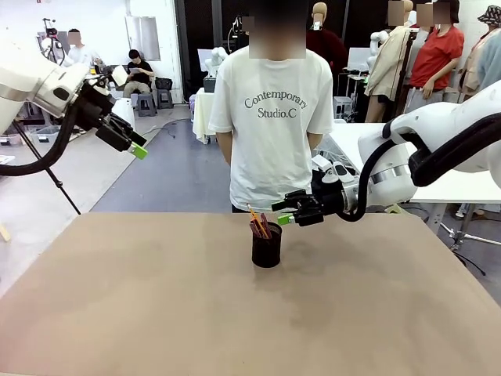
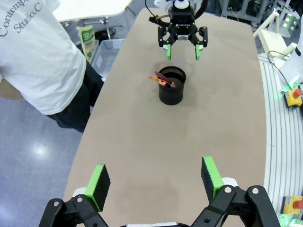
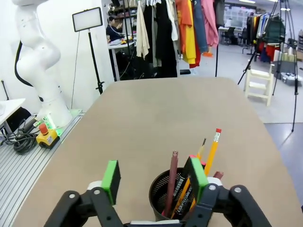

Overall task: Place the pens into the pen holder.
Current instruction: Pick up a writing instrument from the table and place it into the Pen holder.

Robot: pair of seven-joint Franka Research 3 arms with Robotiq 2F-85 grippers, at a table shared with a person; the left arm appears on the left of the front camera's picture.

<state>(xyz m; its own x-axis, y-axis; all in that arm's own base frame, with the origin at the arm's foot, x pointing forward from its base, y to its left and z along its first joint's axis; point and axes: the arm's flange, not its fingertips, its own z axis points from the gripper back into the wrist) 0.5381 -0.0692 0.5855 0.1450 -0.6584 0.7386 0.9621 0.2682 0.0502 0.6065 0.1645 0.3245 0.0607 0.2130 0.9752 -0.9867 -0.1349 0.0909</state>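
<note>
While pens (image 1: 258,224) stand in holder (image 1: 267,247), both hands (image 1: 285,212) (image 1: 138,146) hover open, empty.

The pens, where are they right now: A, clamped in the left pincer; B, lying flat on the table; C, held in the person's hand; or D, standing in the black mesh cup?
D: the pens stand leaning inside the black mesh cup, their tips poking above its rim, and the right pincer beside the cup is open with nothing in it.
</note>
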